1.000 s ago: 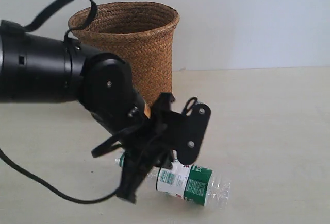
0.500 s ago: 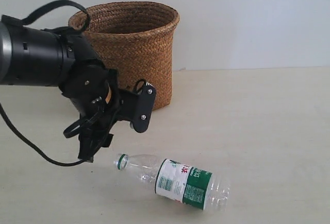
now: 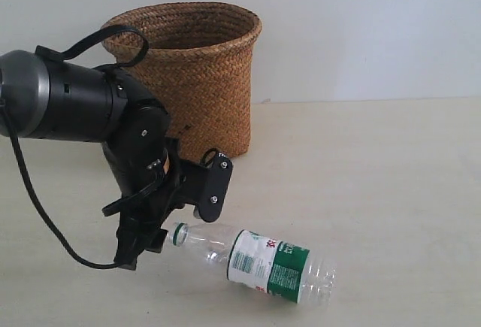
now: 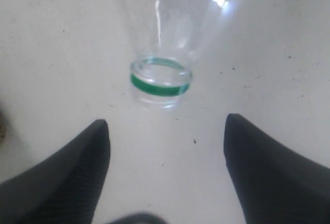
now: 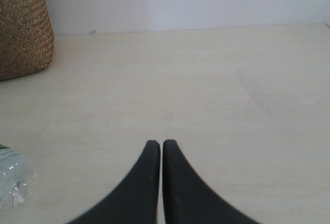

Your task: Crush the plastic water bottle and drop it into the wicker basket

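Hovering left gripper at bottle mouth, jaws wide, nothing held

Exterior view: plastic water bottle (image 3: 259, 261) lies on its side on the table (image 3: 391, 192), lower centre of the frame; green neck ring and mouth point left, base points right; green-and-white label wraps the middle, red characters visible on the white part; body looks round, no obvious dents.

Left gripper (image 3: 146, 243) sits lower left of the frame, angled down, tips just beside the bottle mouth; cannot tell from this view whether they touch it.

Left wrist view settles it: left gripper (image 4: 167, 123) has its two fingers (image 4: 77, 172) spread far apart; bare table between them; the bottle neck (image 4: 160, 82) lies just beyond the tips, uncapped, not between the pads; no contact, no grip.

Wicker basket (image 3: 199, 79) stands upright at upper centre-left of the exterior frame, behind the left arm, well apart from the bottle; black cable loops in front of its rim.

Right wrist view: right gripper (image 5: 160, 144) has its fingers pressed together, holding nothing, over bare table; bottle base (image 5: 13, 177) and basket wall (image 5: 23, 28) both show at the edge of that view, well away from the tips; right arm not seen in the exterior view.
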You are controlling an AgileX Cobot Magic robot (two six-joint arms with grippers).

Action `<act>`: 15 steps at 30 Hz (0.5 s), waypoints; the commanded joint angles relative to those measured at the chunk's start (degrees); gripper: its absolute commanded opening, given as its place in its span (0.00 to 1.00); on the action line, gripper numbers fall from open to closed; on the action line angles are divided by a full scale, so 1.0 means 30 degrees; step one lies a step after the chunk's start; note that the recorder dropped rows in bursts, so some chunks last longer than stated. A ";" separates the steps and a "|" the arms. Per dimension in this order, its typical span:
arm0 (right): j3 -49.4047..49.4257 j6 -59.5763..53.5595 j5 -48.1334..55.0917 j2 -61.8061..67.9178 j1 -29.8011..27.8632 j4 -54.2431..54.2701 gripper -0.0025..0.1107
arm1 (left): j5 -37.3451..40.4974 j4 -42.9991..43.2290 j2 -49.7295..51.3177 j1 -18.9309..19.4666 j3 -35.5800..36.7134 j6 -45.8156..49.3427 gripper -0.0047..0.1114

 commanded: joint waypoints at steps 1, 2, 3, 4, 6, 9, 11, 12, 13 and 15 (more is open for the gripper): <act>-0.0004 0.0000 -0.0072 -0.0105 -0.0031 0.0011 0.02 | 0.0189 -0.1714 0.0028 0.0046 0.0001 0.1198 0.55; -0.0004 0.0000 -0.0072 -0.0105 -0.0031 0.0011 0.02 | 0.0137 -0.2241 0.0028 0.0046 0.0001 0.1909 0.55; -0.0004 0.0000 -0.0072 -0.0105 -0.0031 0.0011 0.02 | 0.0091 -0.2583 0.0028 0.0046 0.0001 0.2409 0.55; -0.0004 0.0000 -0.0072 -0.0105 -0.0031 0.0011 0.02 | 0.0008 -0.2874 0.0028 0.0046 0.0001 0.2894 0.55; -0.0004 0.0000 -0.0072 -0.0105 -0.0031 0.0011 0.02 | -0.0274 -0.2913 0.0096 0.0046 0.0001 0.3112 0.55; -0.0004 0.0000 -0.0072 -0.0105 -0.0031 0.0011 0.02 | -0.0305 -0.2876 0.0330 0.0046 0.0001 0.3112 0.55; -0.0004 0.0000 -0.0072 -0.0105 -0.0031 0.0011 0.02 | -0.0317 -0.2876 0.0596 0.0046 0.0001 0.3151 0.55; -0.0004 0.0000 -0.0072 -0.0105 -0.0031 0.0011 0.02 | -0.0447 -0.2876 0.0710 0.0046 0.0001 0.3151 0.55; -0.0004 0.0000 -0.0072 -0.0105 -0.0031 0.0011 0.02 | -0.0585 -0.2876 0.0806 0.0046 0.0001 0.3151 0.55; -0.0004 0.0000 -0.0072 -0.0105 -0.0031 0.0011 0.02 | -0.1033 -0.2876 0.0929 0.0046 0.0001 0.3151 0.55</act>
